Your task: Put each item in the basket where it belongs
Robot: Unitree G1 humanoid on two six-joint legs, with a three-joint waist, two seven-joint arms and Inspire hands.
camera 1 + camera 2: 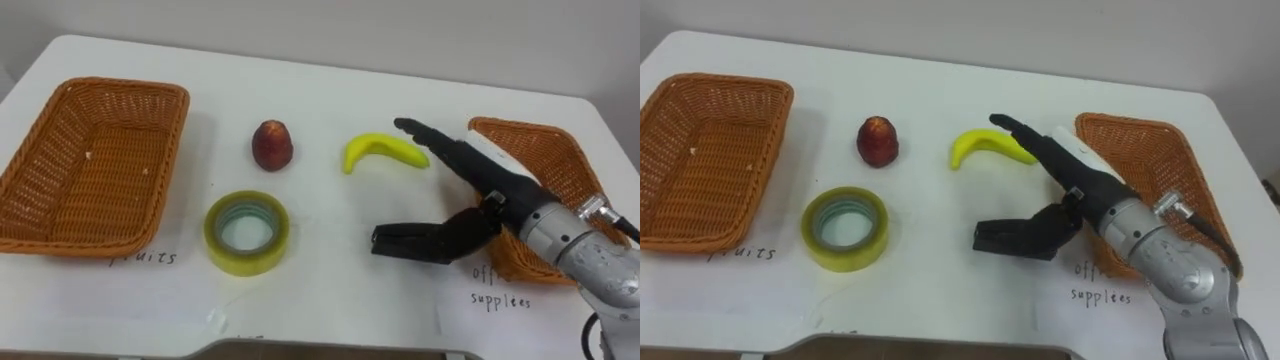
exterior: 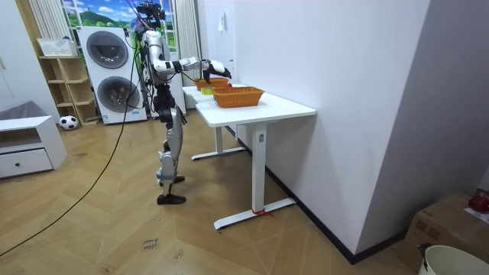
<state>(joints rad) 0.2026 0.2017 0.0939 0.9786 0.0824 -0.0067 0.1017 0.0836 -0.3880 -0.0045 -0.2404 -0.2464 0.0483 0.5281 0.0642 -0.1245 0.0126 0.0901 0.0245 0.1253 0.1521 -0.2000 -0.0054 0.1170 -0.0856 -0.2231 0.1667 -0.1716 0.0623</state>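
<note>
**Open robot hand reaches over banana on sorting surface**

The right robot hand [image 1: 480,175] holds nothing, its fingers straight and thumb spread wide. Its fingertips are over the right end of the banana [image 1: 380,150] on the white surface [image 1: 330,90]. A red fruit [image 1: 272,146] lies to the banana's left, with a yellow tape roll [image 1: 250,262] nearer the robot. The left basket [image 1: 90,170] stands well apart, and the right basket [image 1: 545,150] sits partly behind the wrist.

A white table [image 2: 283,107] stands by the wall. Beyond it are stacked washing machines [image 2: 113,76], a wooden shelf [image 2: 65,82] and a football [image 2: 68,121] on the floor.
</note>
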